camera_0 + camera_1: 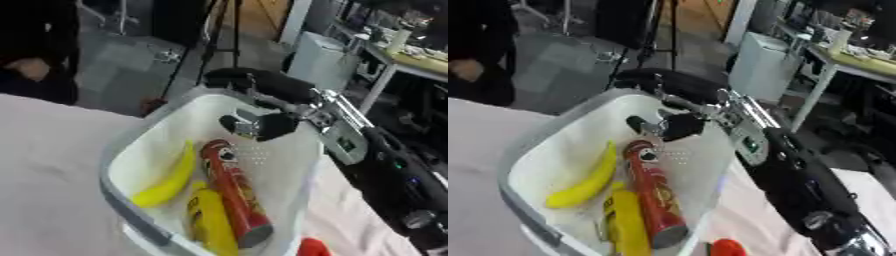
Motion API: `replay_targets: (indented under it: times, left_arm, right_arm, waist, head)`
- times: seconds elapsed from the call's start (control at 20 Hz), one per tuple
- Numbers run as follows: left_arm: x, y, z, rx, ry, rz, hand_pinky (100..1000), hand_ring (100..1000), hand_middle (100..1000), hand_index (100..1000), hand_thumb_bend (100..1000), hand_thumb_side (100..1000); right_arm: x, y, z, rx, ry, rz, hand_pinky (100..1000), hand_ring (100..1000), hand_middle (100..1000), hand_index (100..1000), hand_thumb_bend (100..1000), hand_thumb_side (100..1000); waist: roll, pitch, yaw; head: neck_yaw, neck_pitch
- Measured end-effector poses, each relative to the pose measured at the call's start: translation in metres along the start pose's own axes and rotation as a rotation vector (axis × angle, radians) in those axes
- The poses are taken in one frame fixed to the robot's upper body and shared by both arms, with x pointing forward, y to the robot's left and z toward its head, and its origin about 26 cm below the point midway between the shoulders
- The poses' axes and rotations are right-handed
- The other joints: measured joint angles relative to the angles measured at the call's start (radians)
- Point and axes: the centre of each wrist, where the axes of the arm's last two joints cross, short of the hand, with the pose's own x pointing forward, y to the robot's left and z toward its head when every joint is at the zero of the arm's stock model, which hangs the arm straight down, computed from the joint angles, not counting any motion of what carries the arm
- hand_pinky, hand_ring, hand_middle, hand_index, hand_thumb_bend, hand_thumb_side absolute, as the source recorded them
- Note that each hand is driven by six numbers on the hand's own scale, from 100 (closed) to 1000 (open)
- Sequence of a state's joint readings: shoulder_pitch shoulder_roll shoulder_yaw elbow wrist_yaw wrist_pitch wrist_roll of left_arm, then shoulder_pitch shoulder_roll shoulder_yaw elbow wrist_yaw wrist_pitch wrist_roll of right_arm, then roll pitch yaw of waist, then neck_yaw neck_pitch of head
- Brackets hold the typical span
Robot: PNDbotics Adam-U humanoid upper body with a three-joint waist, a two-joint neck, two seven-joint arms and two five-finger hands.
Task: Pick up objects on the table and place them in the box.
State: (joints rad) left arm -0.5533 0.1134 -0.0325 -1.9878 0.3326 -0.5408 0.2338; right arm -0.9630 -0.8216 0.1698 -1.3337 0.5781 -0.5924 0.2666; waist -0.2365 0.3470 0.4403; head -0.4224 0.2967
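The white box point(122, 150) with its grey rim sits tilted on the pale table, open side up. Inside, a yellow banana point(171, 180) lies along the wall at nine o'clock, curving from twelve toward seven. Just beside it, a red tube can point(234, 192) lies on its side, its base toward five o'clock. A yellow bottle point(210, 222) lies against the can at six o'clock. A small red thing point(726, 247) sits outside the box at five o'clock, partly cut off.
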Motion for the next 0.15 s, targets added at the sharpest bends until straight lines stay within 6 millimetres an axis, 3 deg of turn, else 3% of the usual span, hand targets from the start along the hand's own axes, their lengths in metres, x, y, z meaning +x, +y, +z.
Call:
replay_targets:
  times: [0.15]
  left_arm:
    - [0.0, 0.0, 0.0, 0.0, 0.0, -0.001, 552, 444, 548, 625, 100, 894]
  right_arm:
    - [-0.0001, -0.0001, 0.0002, -0.005, 0.003, -0.003, 1000, 1000, 976, 1000, 191, 923]
  waist:
    - [0.0, 0.0, -0.003]
  head:
    - [0.0, 0.0]
